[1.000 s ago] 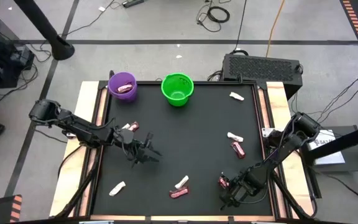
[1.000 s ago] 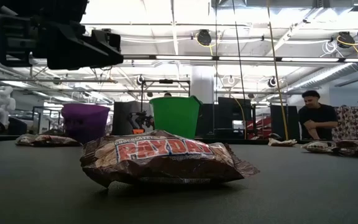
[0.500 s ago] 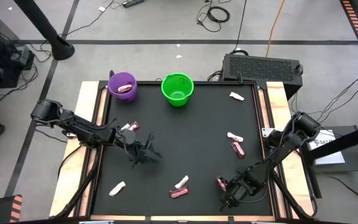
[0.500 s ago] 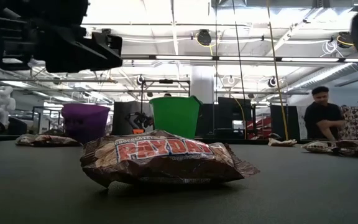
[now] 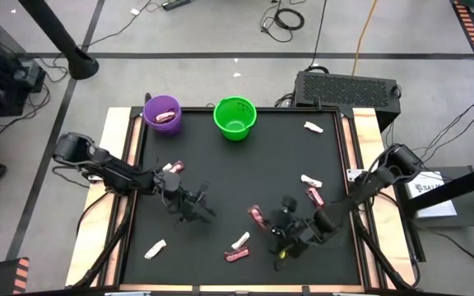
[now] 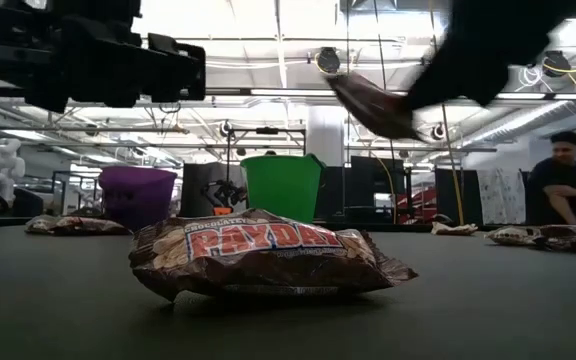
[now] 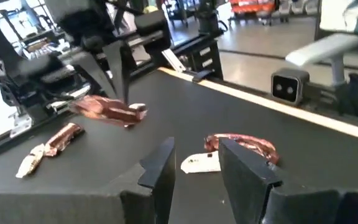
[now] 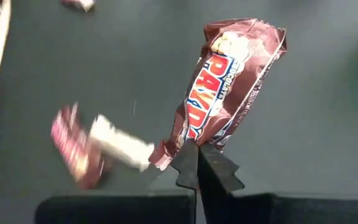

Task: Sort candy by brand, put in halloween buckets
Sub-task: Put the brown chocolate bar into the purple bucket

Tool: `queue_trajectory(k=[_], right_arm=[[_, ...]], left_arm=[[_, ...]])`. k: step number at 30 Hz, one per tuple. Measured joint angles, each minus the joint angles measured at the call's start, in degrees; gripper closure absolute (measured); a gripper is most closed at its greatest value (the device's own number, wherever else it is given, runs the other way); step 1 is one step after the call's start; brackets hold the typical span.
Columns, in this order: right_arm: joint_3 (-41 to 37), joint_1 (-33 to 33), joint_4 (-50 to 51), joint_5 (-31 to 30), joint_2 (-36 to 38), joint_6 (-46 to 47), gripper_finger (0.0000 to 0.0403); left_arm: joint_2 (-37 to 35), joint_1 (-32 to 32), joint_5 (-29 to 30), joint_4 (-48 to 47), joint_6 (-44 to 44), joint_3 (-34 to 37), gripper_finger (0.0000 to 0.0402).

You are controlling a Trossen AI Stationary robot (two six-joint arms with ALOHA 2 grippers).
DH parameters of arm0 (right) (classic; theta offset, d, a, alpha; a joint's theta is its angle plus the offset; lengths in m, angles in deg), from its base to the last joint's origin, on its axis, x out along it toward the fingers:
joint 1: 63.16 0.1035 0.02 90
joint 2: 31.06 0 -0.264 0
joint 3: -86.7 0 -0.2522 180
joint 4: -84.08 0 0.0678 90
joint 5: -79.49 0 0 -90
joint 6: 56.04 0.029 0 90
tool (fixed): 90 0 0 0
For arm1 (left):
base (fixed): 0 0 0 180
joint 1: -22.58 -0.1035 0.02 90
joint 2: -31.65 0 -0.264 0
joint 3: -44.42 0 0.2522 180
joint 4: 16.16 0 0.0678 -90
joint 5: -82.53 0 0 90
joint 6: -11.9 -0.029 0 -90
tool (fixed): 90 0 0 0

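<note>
- Right wrist view: right pincer (image 8: 196, 163) clamped on the tail end of a pink-red candy bar (image 8: 229, 81), lifted clear of the bench (image 8: 328, 124).
- High view: bar (image 5: 257, 217) near the front middle, well apart from purple bucket (image 5: 162, 114) and green bucket (image 5: 235, 118).
- Left pincer (image 7: 194, 165) open, empty, above the bench's left half.

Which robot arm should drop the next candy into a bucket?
The right. Its gripper is shut on a pink-red wrapped candy bar, lifted off the black table. The left gripper is open and empty, so it probably needs more moves.
</note>
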Motion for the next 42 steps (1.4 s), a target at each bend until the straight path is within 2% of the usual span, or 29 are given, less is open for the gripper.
queue_trajectory(k=[6,10,13,15,20,23,27,33,42], right_arm=[[0.0,-4.4,-11.7,-0.3,0.0,-17.5,0.0403],[0.0,-6.2,-14.1,-0.2,0.0,-22.4,0.0403],[0.0,-7.6,-14.1,-0.2,0.0,-22.7,0.0403],[0.0,-8.6,-14.1,-0.2,0.0,-22.5,0.0403],[0.0,-10.7,-14.1,-0.2,0.0,-22.6,0.0402],[0.0,-11.9,-14.1,-0.2,0.0,-22.5,0.0402],[0.0,-13.0,-14.2,-0.2,0.0,-22.6,0.0402],[0.0,-13.4,-14.2,-0.2,0.0,-22.8,0.0402],[0.0,-13.4,-14.1,-0.2,0.0,-24.3,0.0402]], left_arm=[[4.6,-0.9,0.8,8.6,5.0,0.0,0.0272],[5.1,-2.9,6.1,10.4,11.2,-0.1,0.0272],[5.1,-4.6,12.3,13.2,16.6,-0.1,0.0272],[5.1,-5.7,13.4,15.1,18.4,-0.1,0.0272],[5.1,-8.4,13.4,15.3,25.1,-1.0,0.0272],[5.1,-10.5,12.7,11.4,28.9,-3.1,0.0273],[5.1,-11.6,9.6,6.8,30.1,-5.4,0.0273],[5.1,-11.6,8.0,6.7,30.4,-6.8,0.0273],[5.1,-11.6,9.8,4.3,30.6,-9.2,0.0275]])
